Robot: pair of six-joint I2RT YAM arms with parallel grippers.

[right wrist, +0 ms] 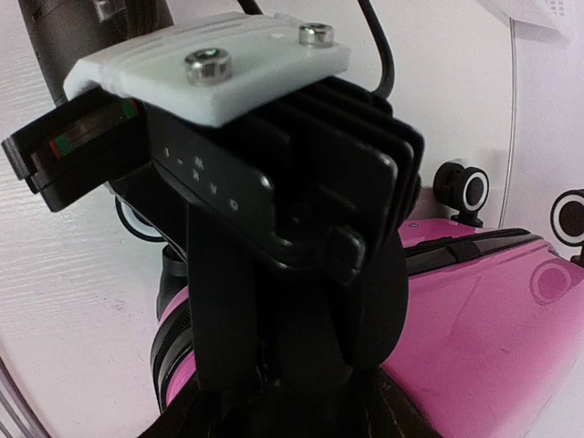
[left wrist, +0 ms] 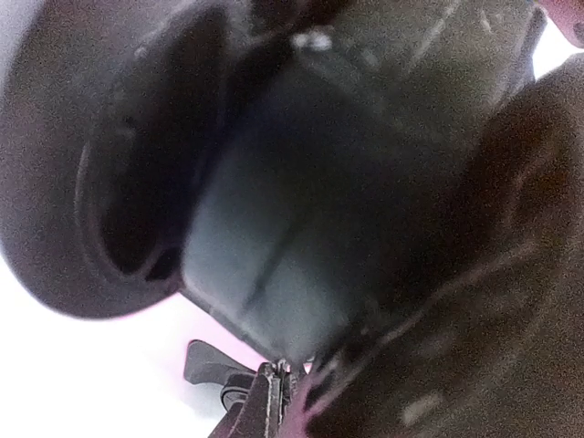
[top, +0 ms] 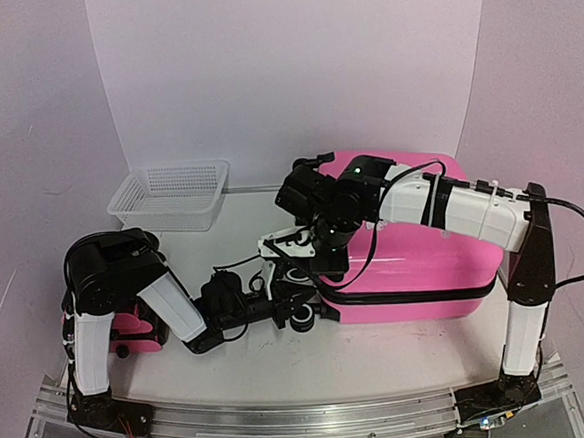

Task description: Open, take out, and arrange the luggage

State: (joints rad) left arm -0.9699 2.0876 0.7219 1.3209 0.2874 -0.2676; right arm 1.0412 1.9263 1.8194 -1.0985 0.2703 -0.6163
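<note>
One pink luggage (top: 415, 260) is lying flat on the desk (top: 282, 365), spreading to the right of both sets of jaws, with its left edge meeting them. The left jaws are sitting closed, low at its near left corner. The right jaws are hanging just above them, and I cannot tell their state. Two black wheels (right wrist: 470, 189) are showing at that edge. One white basket (top: 170, 192) is standing well behind and left of the jaws, with desk surface showing between.
</note>
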